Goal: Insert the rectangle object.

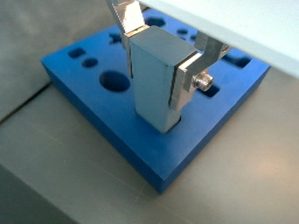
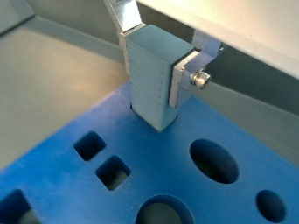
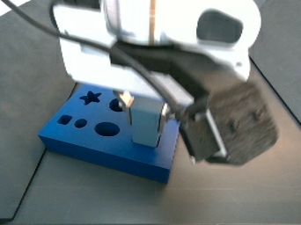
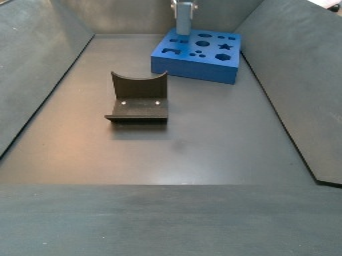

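My gripper [image 1: 158,57] is shut on the rectangle object [image 1: 158,87], a slim pale blue-grey block held upright between the silver fingers, as both wrist views show [image 2: 149,87]. Its lower end meets the top of the blue board [image 1: 128,149] near one corner [image 2: 140,166]. I cannot tell how deep it sits in the board. In a side view the block [image 4: 182,38] stands at the far left corner of the board [image 4: 201,62], under the gripper [image 4: 183,18]. Another side view shows the block [image 3: 144,123] on the board [image 3: 88,145].
A dark olive U-notched block [image 4: 138,98] stands on the grey floor, nearer than the board and to its left. The board has several shaped holes, among them a star [image 3: 88,97] and a round one [image 1: 114,82]. Sloped grey walls [image 4: 54,80] enclose the floor.
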